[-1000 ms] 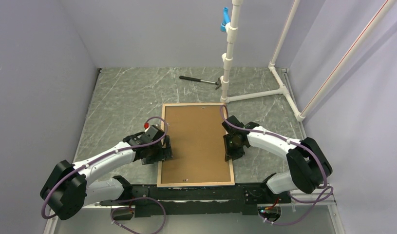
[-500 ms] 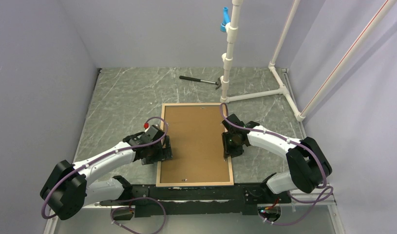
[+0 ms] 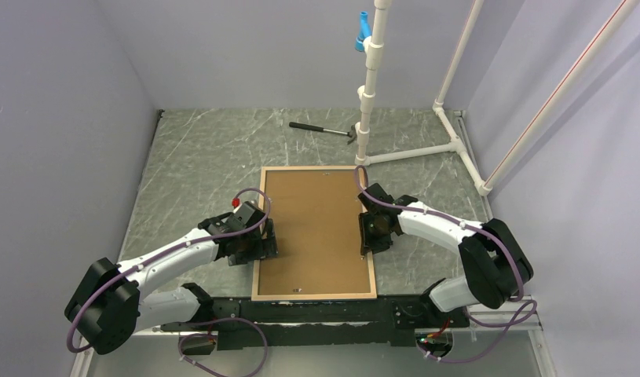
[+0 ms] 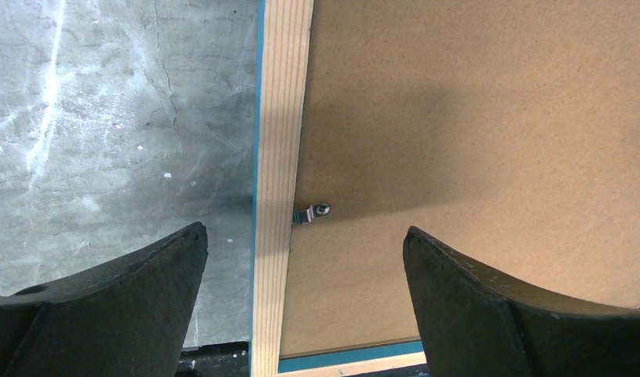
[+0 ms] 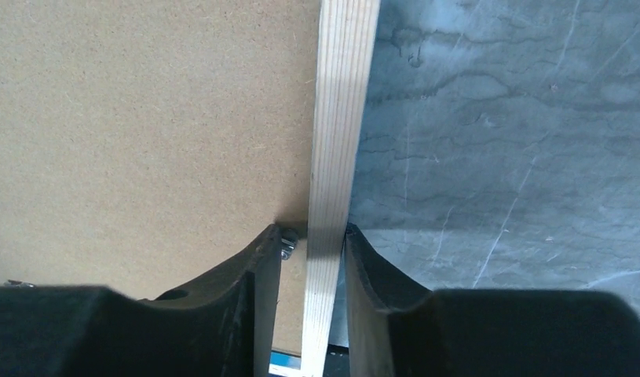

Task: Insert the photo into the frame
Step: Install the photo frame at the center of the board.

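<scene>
Since a second ago the right fingers point(image 5: 246, 298) have drawn slightly inward, nudging the frame point(image 5: 336, 157) with them. They pinch its right wooden rail, one finger on each side, a small metal tab point(image 5: 287, 245) just beside the inner one. The left fingers point(image 4: 128, 290) stand wide apart astride the left rail, gripping nothing, with another tab point(image 4: 312, 212) between them. The frame lies back-up on the table point(image 3: 199, 157) between both pairs. A brown board point(image 3: 316, 228) fills it, hiding anything beneath; the photo cannot be made out. A hammer point(image 3: 323, 129) and a pipe stand point(image 3: 371, 86) sit well beyond the fingers.
</scene>
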You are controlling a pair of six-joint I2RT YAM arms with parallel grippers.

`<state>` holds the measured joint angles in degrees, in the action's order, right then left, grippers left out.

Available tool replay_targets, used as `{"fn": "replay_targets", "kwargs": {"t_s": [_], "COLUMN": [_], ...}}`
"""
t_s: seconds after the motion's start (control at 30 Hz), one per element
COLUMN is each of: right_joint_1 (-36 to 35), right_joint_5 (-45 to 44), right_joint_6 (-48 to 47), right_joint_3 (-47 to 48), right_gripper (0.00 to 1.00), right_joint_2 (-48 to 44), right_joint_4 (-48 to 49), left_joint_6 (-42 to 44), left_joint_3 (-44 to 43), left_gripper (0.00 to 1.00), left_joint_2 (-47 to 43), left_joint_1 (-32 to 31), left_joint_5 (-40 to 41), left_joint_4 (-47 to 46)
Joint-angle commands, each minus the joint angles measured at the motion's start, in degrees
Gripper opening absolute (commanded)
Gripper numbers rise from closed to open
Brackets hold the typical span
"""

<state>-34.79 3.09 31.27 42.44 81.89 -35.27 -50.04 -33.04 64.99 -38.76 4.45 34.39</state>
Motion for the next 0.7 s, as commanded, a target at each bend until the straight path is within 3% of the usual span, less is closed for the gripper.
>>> {"fn": "replay_targets", "kwargs": {"t_s": [0.0, 0.17, 0.23, 0.53, 0.67], "right_joint_1": [-0.4, -0.5, -0.6, -0.8, -0.7], "right_joint_5": [-2.5, -2.4, -2.3, -2.4, -1.6], "right_joint_6": [-0.5, -0.6, -0.8, -0.5, -0.2], "right_joint_3": [-0.7, -0.6, -0.7, 1.0, 2.7], "right_gripper": [0.29, 0.15, 0.00, 0.01, 0.26], "right_joint_2": [1.1, -0.1, -0.4, -3.5, -5.0], "right_joint_4": [0.6, -0.7, -1.1, -2.1, -1.9], "left_joint_6": [0.8, 0.9, 0.9, 0.8, 1.0], "left_joint_3": [-0.5, -0.9, -0.9, -0.9, -1.3], "left_gripper": [0.97, 0.97, 0.97, 0.97, 0.98], "left_joint_2": [-0.5, -0.3, -0.1, -0.1, -0.6], "left_joint_1": [0.2, 0.2, 0.2, 0.2, 0.3], "left_joint_5": [1.2, 1.3, 1.2, 1.6, 2.6], "left_joint_4": [0.3, 0.5, 0.5, 0.9, 1.6]}}
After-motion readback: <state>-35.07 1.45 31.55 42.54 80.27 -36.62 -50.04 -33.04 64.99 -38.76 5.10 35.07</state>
